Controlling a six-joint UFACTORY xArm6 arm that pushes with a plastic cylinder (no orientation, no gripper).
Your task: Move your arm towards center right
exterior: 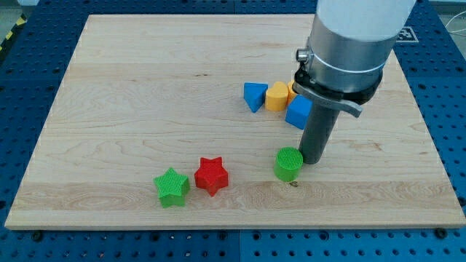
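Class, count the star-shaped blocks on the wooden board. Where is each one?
2. The green star lies near the view's bottom, left of centre; the red star sits just to its right. The arm could hide others.

The arm's white, smooth cylindrical upper housing [364, 18] gives way below to a wide brushed grey metal cylinder [348, 47] with a soft sheen. Around that cylinder's lower edge runs a black clamp ring [336, 87], with a small silver screw fitting on its left side and a pale tab jutting out on its right. Beneath the ring hangs a straight, dark grey, matt round rod [319, 131], plain and unmarked down to my tip [314, 161].
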